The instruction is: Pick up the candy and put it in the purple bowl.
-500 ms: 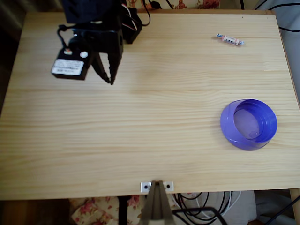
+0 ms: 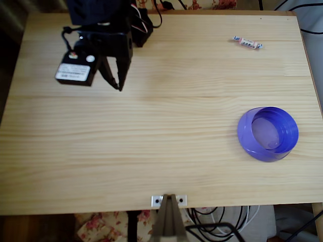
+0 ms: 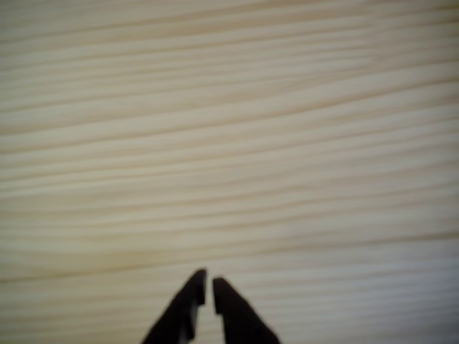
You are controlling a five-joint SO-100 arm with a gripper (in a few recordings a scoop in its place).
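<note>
— What do you have on the jaws (image 2: 117, 83) right now?

— In the overhead view I see them at the upper left of the pale wooden surface (image 2: 161, 151), tips pointing down the picture. In the wrist view the two dark fingertips (image 3: 192, 290) sit nearly together, a thin sliver of wood grain between them, and they hold nothing.

— And the candy?

— The candy (image 2: 247, 43) lies flat on the surface well apart from the jaws, far off to their right in the overhead view and a little higher in the picture, near the top right corner.

— The purple bowl?

— The purple bowl (image 2: 268, 133) stands upright, also far to the right of the jaws but lower, and well below the candy. I see nothing inside it.
</note>
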